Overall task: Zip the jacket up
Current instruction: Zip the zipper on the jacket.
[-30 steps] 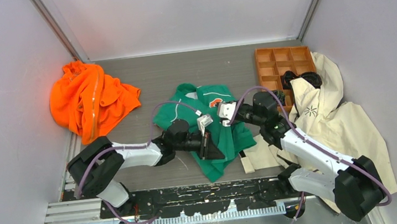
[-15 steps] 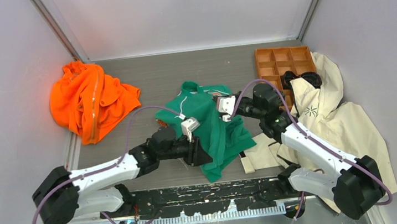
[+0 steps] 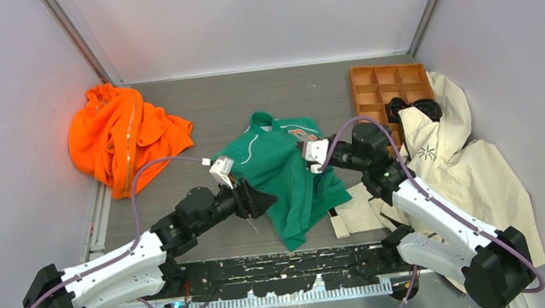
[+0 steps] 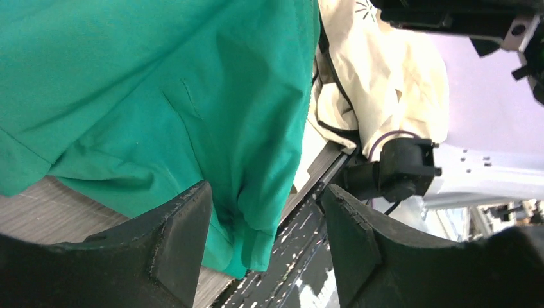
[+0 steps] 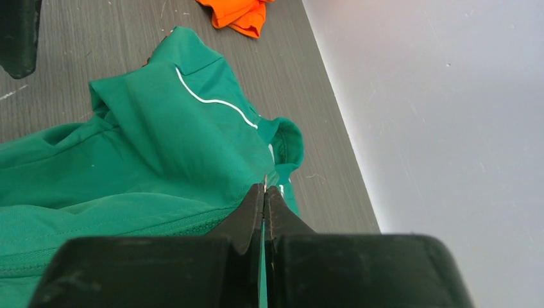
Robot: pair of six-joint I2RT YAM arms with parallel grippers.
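The green jacket (image 3: 279, 172) lies crumpled in the middle of the grey counter (image 3: 248, 99), collar toward the far wall and lower hem toward the arm bases. A thin white piping line (image 5: 215, 101) curves over one shoulder, and an orange-and-white chest patch (image 3: 299, 130) shows near the collar on the right side of the top view. The front is folded over itself, so how far the zipper is closed cannot be told.

The right tool (image 3: 307, 150) sits at the jacket's upper right edge, close to the patch. Seen from its own wrist, the right tool (image 5: 264, 189) has its fingers pressed together with a sliver of green cloth between them, so it is gripping the jacket (image 5: 128, 147) at an edge (which part of the front edge is unclear).

The left tool (image 3: 265, 199) is at the jacket's lower left side. In its wrist view the left tool (image 4: 266, 192) stands wide open and holds nothing, with the hem of the jacket (image 4: 147, 83) visible beyond the gap between its fingers.

Farther out, a bright orange garment (image 3: 126, 139) is heaped at the left side of the counter, well apart from the jacket. A wooden tray (image 3: 384, 85) with compartments stands at the far right, and a cream coat (image 3: 453, 158) spreads beside it, partly over its near corner
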